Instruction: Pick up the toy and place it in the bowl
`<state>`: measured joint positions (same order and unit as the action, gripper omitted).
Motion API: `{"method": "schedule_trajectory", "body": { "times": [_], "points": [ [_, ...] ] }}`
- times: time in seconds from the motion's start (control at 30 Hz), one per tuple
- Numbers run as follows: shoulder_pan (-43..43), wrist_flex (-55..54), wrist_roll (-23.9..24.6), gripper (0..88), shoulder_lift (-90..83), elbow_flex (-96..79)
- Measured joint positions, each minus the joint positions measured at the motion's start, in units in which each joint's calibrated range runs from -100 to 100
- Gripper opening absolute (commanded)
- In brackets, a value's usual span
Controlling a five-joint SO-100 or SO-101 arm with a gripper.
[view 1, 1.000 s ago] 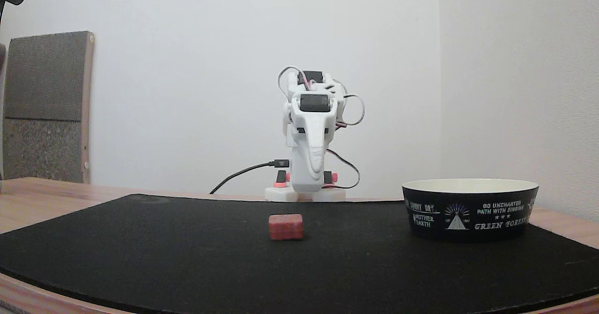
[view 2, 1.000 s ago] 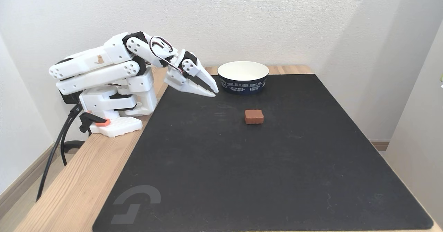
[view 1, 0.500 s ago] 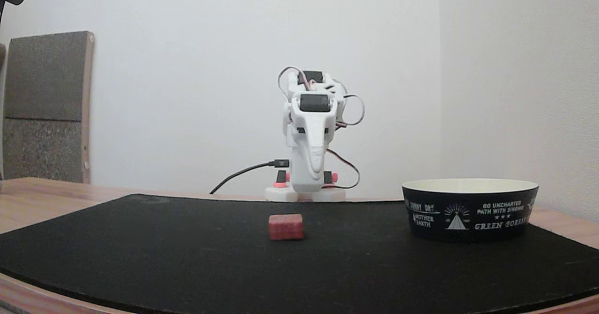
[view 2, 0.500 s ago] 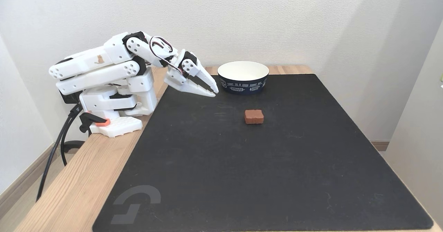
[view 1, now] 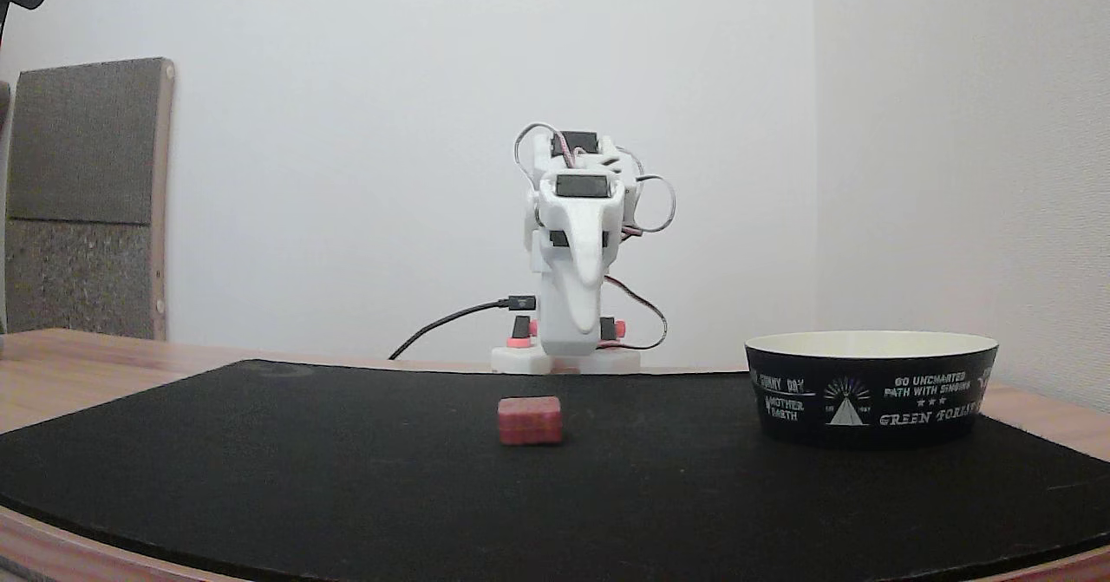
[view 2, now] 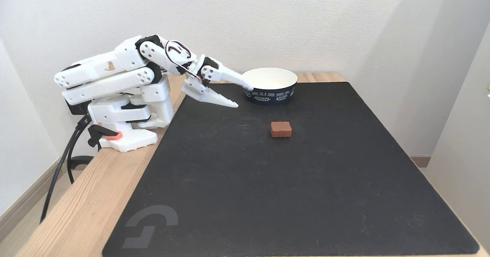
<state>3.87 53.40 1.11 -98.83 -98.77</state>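
Two fingers of the hand spread apart beside the bowl, which reads "GO UNCHARTED PATH WITH SINGING"; the toy sits untouched mid-mat, near that bowl.

Toy and bowl on the black mat

The small red grooved toy lies flat near the mat's middle; the empty bowl, black outside, cream inside, stands upright at the mat's far edge, apart from the toy.
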Motion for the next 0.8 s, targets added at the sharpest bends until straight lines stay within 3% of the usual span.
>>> {"method": "schedule_trajectory", "body": {
  "times": [0.3, 0.43, 0.63, 0.8],
  "points": [
    [-0.42, 0.00, 0.00, 34.0, 0.92, 0.19],
    [-1.00, 0.00, 0.00, 34.0, 10.41, 6.14],
    [-0.50, 0.93, 0.00, 34.1, 45.30, 34.39],
    [-0.75, 9.03, 0.00, 34.1, 73.27, 57.35]
  ]
}}
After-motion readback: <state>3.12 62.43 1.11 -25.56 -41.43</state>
